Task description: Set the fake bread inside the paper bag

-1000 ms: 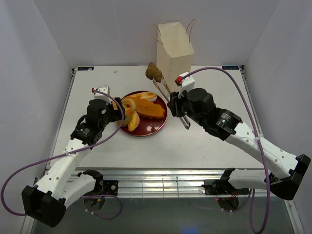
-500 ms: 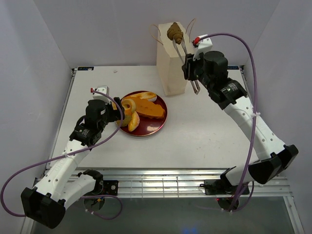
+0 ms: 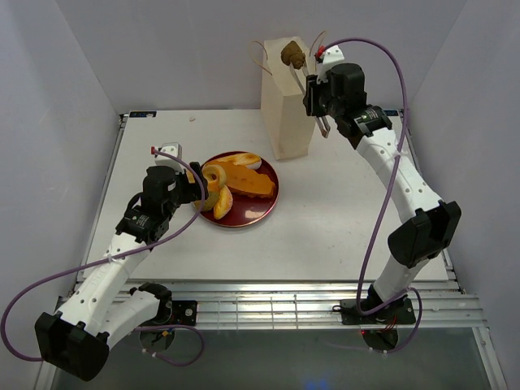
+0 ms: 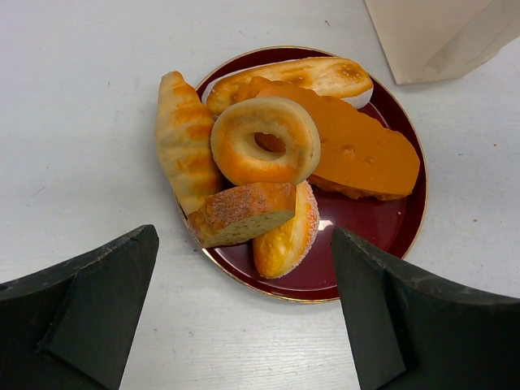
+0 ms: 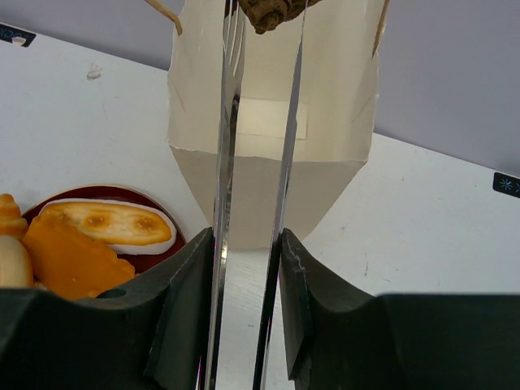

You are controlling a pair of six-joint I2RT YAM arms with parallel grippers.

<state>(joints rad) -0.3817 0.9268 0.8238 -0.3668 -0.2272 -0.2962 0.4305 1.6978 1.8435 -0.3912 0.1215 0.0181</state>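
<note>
Several glossy golden-orange bread pieces (image 3: 237, 176) lie on the dark red plate (image 3: 258, 211); in the left wrist view I see a ring (image 4: 265, 140), a long roll (image 4: 182, 138) and wedges. My left gripper (image 4: 244, 325) is open and empty, just near of the plate. My right gripper (image 5: 248, 268) is shut on thin metal tongs (image 5: 228, 130). The tongs pinch a small brown bread piece (image 3: 292, 55) over the open top of the cream paper bag (image 3: 288, 114); it also shows in the right wrist view (image 5: 272, 11).
The bag (image 5: 272, 146) stands upright at the back of the white table (image 3: 341, 219), just beyond the plate. White walls enclose the table on three sides.
My right arm lifted the tongs with the brown bread piece from beside the plate up and back to above the bag's opening. The left arm has not moved.
</note>
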